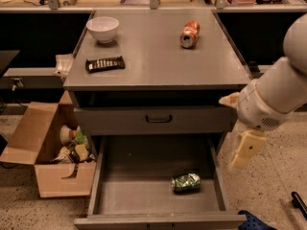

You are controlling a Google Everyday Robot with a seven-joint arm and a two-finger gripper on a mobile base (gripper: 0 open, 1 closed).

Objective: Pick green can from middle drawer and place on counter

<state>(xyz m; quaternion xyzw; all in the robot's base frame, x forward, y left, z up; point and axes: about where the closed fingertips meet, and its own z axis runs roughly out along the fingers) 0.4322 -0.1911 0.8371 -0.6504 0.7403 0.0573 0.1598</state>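
The green can (186, 182) lies on its side on the floor of the open drawer (129, 195), right of the middle and near the front. My gripper (245, 150) hangs from the white arm (271, 99) just outside the drawer's right wall, above and to the right of the can and apart from it. It holds nothing that I can see. The counter (153, 56) is the flat grey top of the cabinet.
On the counter are a white bowl (102, 28), a dark wrapped bar (105, 63) and an orange-red can (189, 34) on its side. A shut drawer front with a loop handle (159, 119) sits above the open drawer. An open cardboard box (48, 152) stands left of the cabinet.
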